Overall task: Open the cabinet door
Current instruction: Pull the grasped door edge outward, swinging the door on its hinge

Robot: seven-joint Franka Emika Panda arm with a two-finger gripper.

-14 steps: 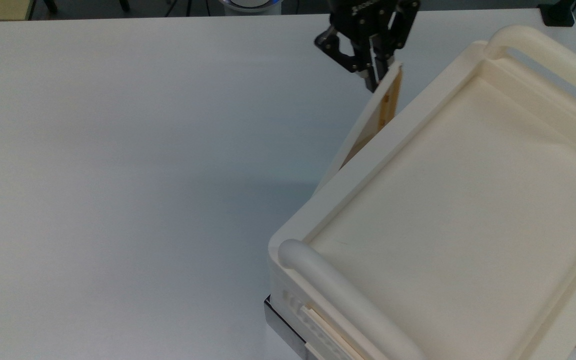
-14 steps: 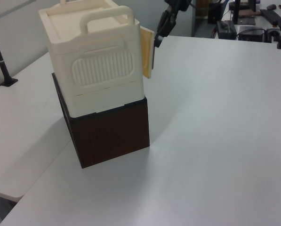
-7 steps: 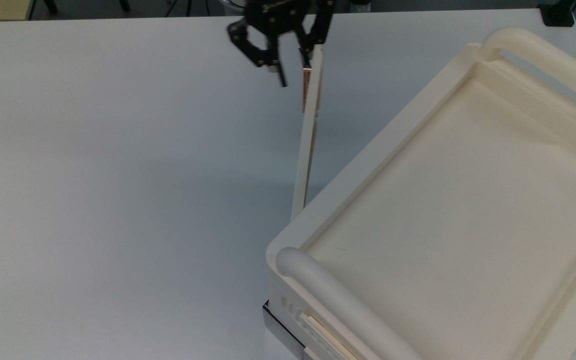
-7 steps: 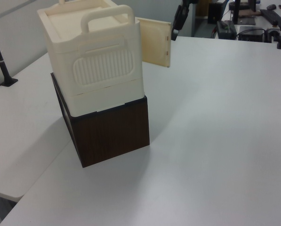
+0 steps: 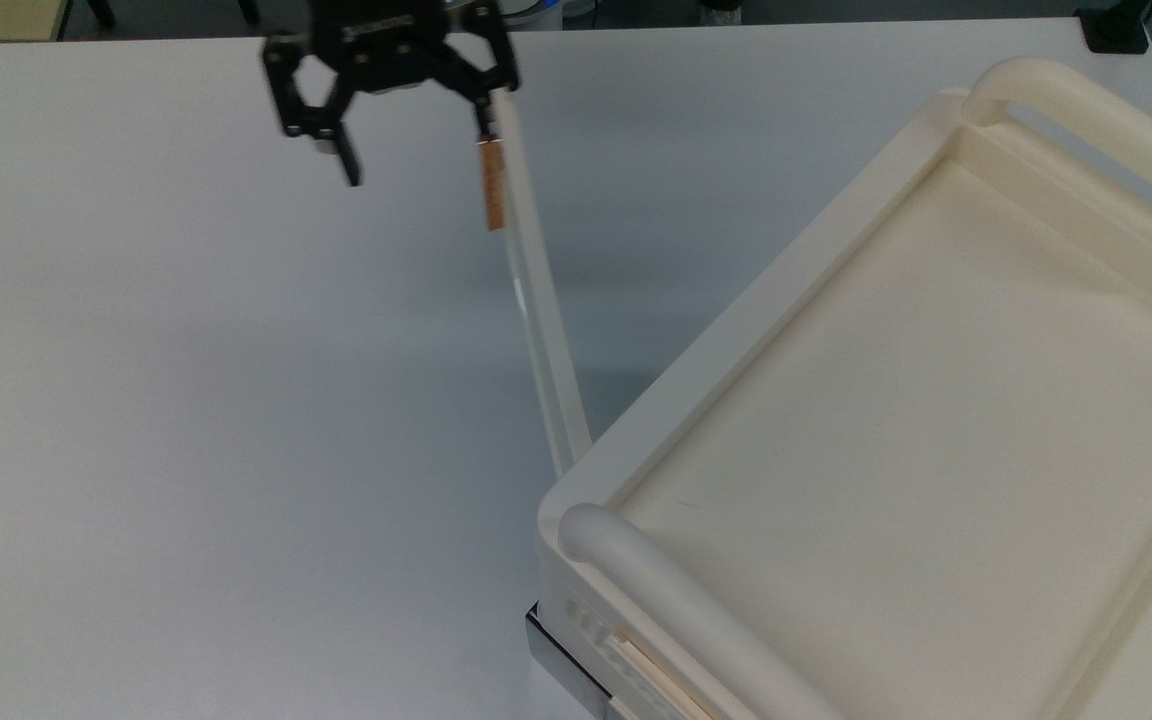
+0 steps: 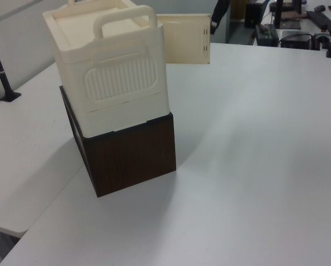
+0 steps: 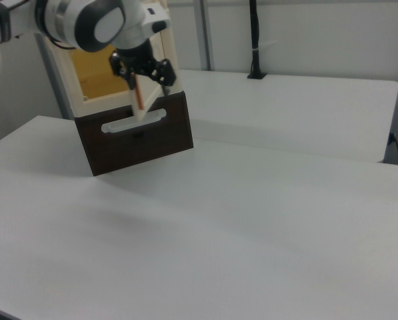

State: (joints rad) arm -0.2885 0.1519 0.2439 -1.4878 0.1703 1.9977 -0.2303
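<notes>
Cabinet door [image 5: 541,330]: thin cream-white panel, swung wide out from cabinet [image 5: 896,400] side, copper bar handle [image 5: 492,188] near free end. Gripper [image 5: 416,150] at handle, fingers [image 5: 346,160] apart. Cabinet on dark box [image 6: 129,158], near table [image 5: 186,400] edge.

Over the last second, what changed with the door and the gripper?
The door swung from nearly shut to wide open, its free end sweeping toward the top view's left. The gripper moved left with it and opened: a second ago it was shut on the door's edge by the copper handle; now one finger is at the handle and the other stands apart. The cabinet and the dark box under it stayed put.
</notes>
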